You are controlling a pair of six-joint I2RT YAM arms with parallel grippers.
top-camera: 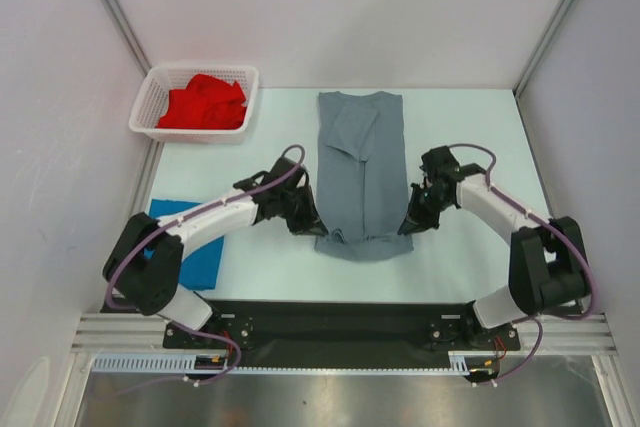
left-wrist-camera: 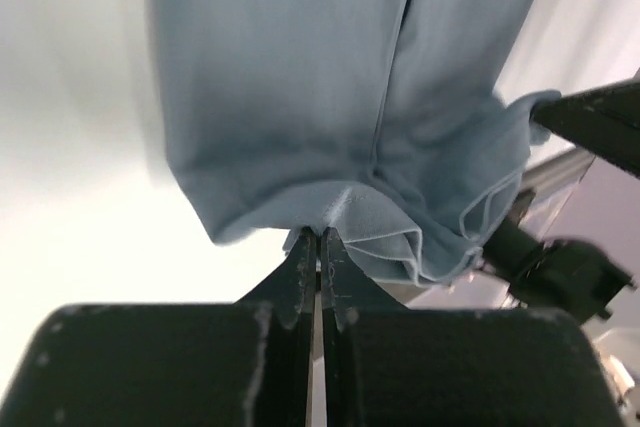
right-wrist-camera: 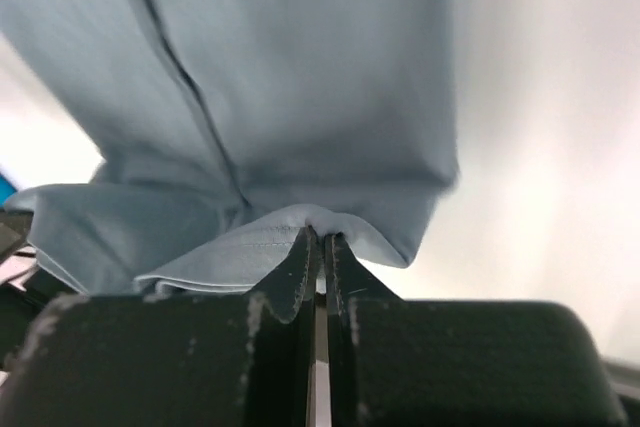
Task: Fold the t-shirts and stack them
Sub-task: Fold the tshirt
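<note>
The slate grey t-shirt (top-camera: pixel 360 167) lies folded into a long strip in the middle of the table, collar at the far end. My left gripper (top-camera: pixel 312 230) is shut on its near left hem corner; the left wrist view shows the cloth (left-wrist-camera: pixel 300 97) pinched at my left gripper (left-wrist-camera: pixel 321 237). My right gripper (top-camera: pixel 407 226) is shut on the near right hem corner, also seen with the cloth (right-wrist-camera: pixel 300 77) in the right wrist view at my right gripper (right-wrist-camera: pixel 321 239). The red t-shirt (top-camera: pixel 204 103) lies crumpled in the basket. The bright blue t-shirt (top-camera: pixel 195 252) lies folded at the near left.
A white mesh basket (top-camera: pixel 148 97) stands at the far left corner. White walls with metal posts close the sides and back. A black base rail (top-camera: pixel 330 322) runs along the near edge.
</note>
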